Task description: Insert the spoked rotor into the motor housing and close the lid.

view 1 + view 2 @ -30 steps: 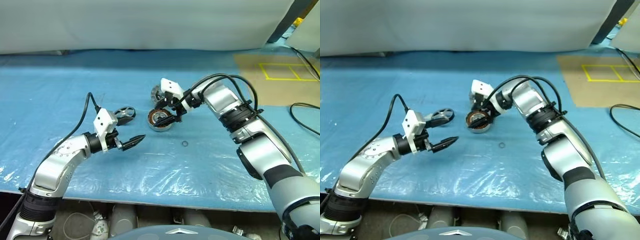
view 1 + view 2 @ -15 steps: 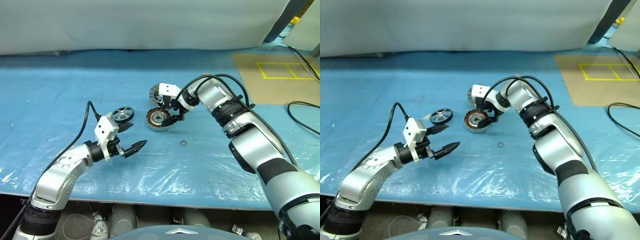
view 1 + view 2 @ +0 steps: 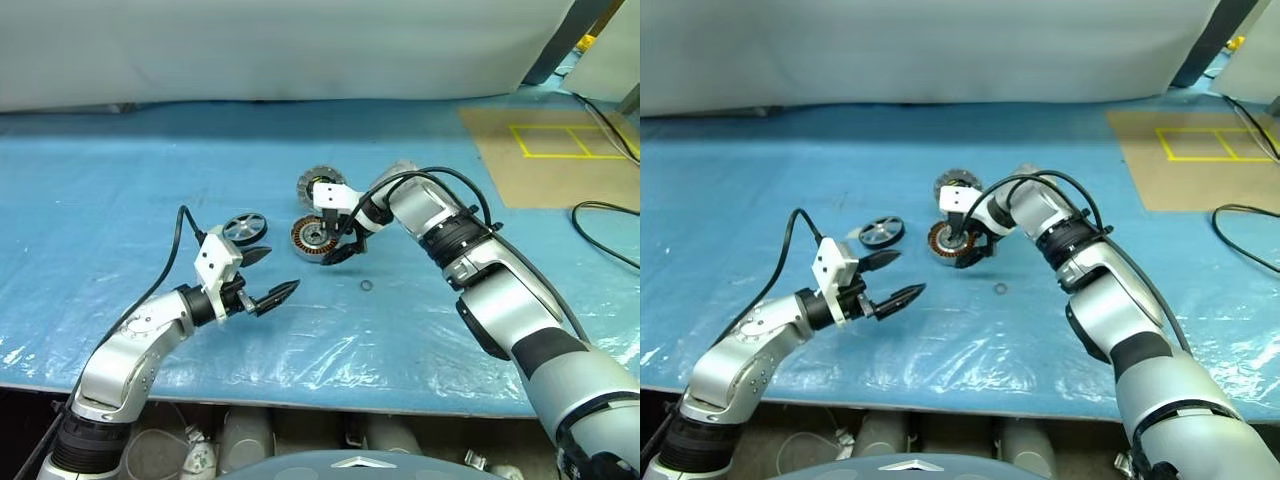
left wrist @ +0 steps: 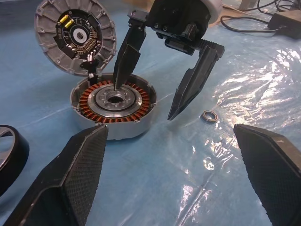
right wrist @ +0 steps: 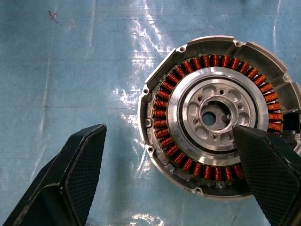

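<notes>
The motor housing lies flat on the blue sheet, its copper windings facing up. The lid stands tilted at the housing's far rim, with its ribbed face and black centre showing. My right gripper is open and points down over the housing. One of its fingers hovers above the pale silver centre, and the other is outside the rim. The spoked rotor lies flat to the left of the housing. My left gripper is open, empty and held level, just in front of the rotor.
A small metal ring lies on the sheet to the right of the housing. A brown board with yellow tape sits at the back right, and a black cable runs along the right side. The table's front edge is close below my arms.
My right gripper has sunk and rolled, bringing its fingers down over the housing's rim. The lid now shows behind it. The left gripper has hardly moved.
</notes>
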Motion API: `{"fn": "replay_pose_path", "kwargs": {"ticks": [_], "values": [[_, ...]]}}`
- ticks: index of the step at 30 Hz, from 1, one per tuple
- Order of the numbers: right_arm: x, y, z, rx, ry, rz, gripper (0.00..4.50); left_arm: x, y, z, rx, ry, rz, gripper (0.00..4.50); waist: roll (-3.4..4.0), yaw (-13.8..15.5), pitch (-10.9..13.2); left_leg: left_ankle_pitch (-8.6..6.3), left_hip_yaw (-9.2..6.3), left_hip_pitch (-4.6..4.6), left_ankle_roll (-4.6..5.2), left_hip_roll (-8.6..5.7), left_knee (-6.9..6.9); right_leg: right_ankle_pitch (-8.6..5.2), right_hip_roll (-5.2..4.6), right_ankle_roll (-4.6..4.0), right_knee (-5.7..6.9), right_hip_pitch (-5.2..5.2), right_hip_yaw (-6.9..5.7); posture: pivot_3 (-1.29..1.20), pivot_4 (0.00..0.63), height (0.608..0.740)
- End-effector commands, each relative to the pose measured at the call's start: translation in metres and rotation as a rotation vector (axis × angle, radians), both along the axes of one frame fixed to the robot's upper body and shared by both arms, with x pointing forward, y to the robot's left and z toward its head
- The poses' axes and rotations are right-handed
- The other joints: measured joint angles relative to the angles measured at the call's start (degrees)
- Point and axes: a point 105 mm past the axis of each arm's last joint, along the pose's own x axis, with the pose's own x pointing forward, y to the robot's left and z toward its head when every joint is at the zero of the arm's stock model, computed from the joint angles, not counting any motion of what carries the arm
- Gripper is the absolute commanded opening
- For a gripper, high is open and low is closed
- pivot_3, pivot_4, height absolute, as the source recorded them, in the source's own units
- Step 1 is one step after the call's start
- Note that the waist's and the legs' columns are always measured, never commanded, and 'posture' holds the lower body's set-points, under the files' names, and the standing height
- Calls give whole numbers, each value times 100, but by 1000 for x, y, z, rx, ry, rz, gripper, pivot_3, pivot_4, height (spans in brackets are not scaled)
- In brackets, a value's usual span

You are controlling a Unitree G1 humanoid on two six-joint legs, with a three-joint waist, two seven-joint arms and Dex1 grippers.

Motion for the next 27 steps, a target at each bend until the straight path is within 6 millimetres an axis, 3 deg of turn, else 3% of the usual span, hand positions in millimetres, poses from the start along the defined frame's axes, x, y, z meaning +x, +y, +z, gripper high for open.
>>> {"fn": "replay_pose_path", "kwargs": {"ticks": [1,13,27], "values": [[-4,5,4,3,-13,33,4483,-2,-1,7,-1,-39,-2,4500,0,-1,0,-5,0,3,-8,2,0,-2,0,-3,4,0,0,0,150,740],[-1,17,17,19,-67,68,4483,-2,-5,4,-15,-30,-1,4500,0,-10,0,-5,1,7,-9,6,0,-5,3,-8,8,-3,4,0,150,740],[1,13,-3,-46,-59,80,4483,-3,-7,1,-30,-28,17,4500,0,-3,0,-6,0,8,-8,5,0,-5,2,-9,8,-2,4,0,150,740]]}}
